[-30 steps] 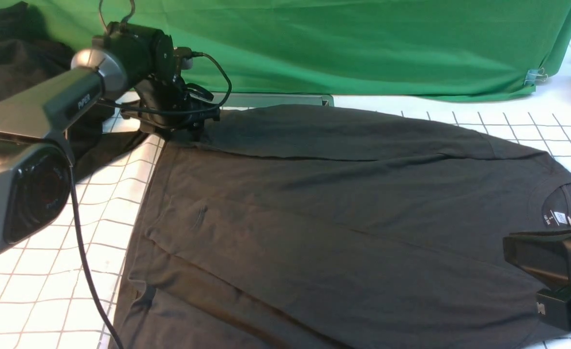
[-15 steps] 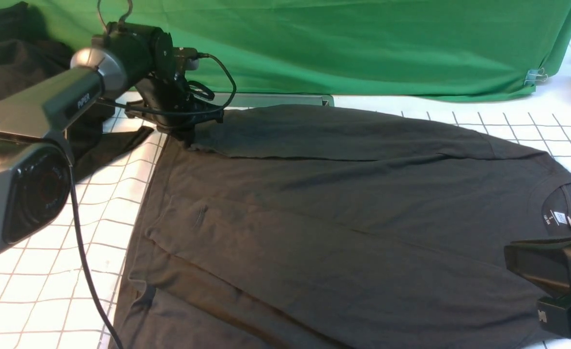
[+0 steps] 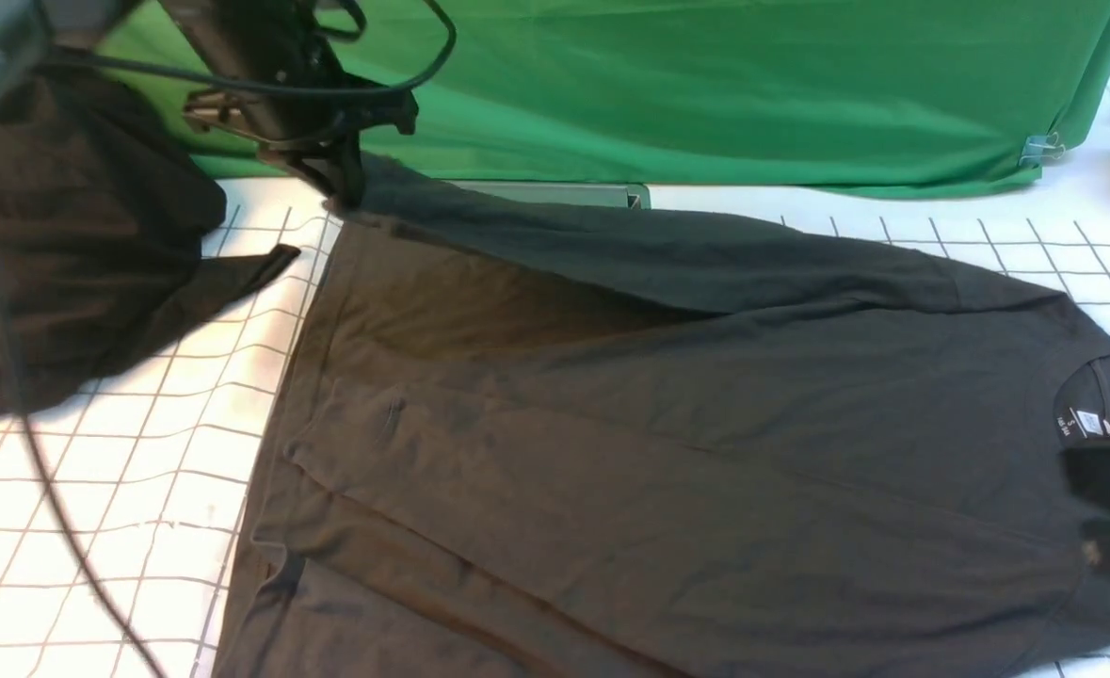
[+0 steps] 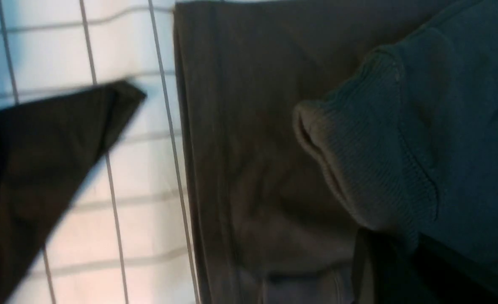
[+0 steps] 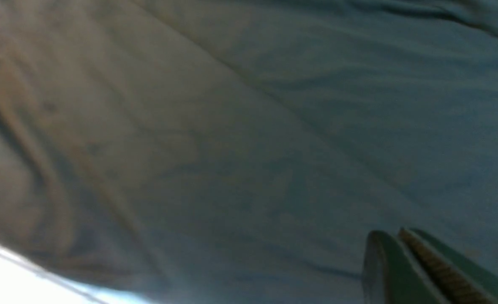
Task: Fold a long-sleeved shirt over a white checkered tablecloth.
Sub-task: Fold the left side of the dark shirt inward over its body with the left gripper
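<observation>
**While my left claw (image 3: pixel 345 193) pinches a sleeve (image 3: pixel 611 254), the long-sleeved shirt (image 3: pixel 667 452) lies on the cloth**

Because my left claw is squeezed tight on the end of the sleeve, that end hangs up in the air. It is in the upper left of the front view, in front of the green backdrop (image 3: pixel 705 85). From there the sleeve slopes down to the right, to the shoulder. In my left wrist view the ribbed cuff (image 4: pixel 358 147) is bunched up in the right half. My fingers there are dark and hard to see.

The rest of the shirt lies flat on the white checkered tablecloth (image 3: pixel 93 490). It fills the middle and the bottom of the front view. Its neck is at the right side, with a small white neck label (image 3: pixel 1088 422) inside. The other sleeve lies flat across the body, with its end toward the lower left.

A heap of black cloth (image 3: pixel 84 245) sits at the left side. One pointy corner of it reaches toward the shirt, but white squares show between them.

My right claw (image 5: pixel 394 238) is a blur at the right edge of the front view, just under the neck. In my right wrist view its two jaws are pressed together, low on the right, over the shirt. I cannot tell if any cloth is caught between them.
</observation>
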Available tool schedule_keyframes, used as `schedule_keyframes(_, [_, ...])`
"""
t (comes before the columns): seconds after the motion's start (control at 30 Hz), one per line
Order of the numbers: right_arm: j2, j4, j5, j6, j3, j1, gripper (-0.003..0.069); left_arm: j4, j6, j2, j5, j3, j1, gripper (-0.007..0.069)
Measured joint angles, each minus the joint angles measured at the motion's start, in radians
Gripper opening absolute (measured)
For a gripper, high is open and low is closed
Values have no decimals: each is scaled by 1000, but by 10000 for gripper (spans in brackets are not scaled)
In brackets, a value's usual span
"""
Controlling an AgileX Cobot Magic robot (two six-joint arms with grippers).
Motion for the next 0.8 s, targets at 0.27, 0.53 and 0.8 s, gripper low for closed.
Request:
schedule_keyframes(0.27, [32,-83,51,15,-60,0,20,7,-35,-275,-29,461,-1,33])
schedule_keyframes(0.53, [34,-85,36,17,-60,0,21,-22,-60,-327,-110,647,-1,33])
schedule_keyframes(0.8, [34,-85,36,18,-60,0,21,-39,-47,-324,-120,663,-19,100])
